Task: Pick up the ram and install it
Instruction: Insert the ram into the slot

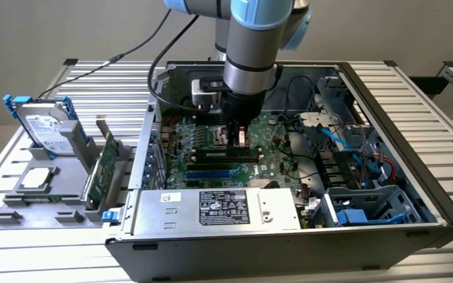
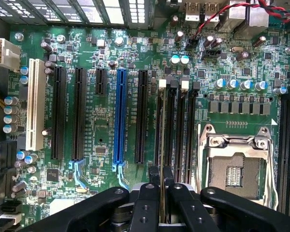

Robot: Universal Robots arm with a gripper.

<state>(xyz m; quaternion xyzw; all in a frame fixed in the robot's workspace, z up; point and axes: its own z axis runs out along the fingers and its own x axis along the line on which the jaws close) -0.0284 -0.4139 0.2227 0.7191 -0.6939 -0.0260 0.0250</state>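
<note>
Closest thing on my wrist feed is the gripper [image 2: 162, 176], pinched closed on the ram [image 2: 162, 140]. I'm seeing the stick edge-on, a thin line running out from between the fingertips [image 2: 153, 175]. It's lined up lengthwise with the black memory slots [image 2: 176, 125], over the one nearest the expansion slots. So I'd call the pick-up done and the install in progress. Honestly can't tell from here whether the stick has bottomed out in the slot or is just hovering over it, and I can't read the latches.

A bit further out on the motherboard [image 2: 101, 116] are the bare CPU socket [image 2: 237, 169] beside the memory slots, plus the long blue slot [image 2: 119, 116] on the other side.

In the exterior view the arm [image 1: 250, 47] comes in from above and drops nearly straight down into the open PC case [image 1: 415, 177]. The wrist is vertical, gripper [image 1: 240, 132] pointing at the board, ram [image 1: 240, 140] at its tip just above the slots. The power supply [image 1: 219, 209] sits at the near edge of the case. Off to the exterior view's left, the parts tray [image 1: 22, 203] holds a hard drive [image 1: 44, 127] and a big expansion card [image 1: 104, 168], both upright.
</note>
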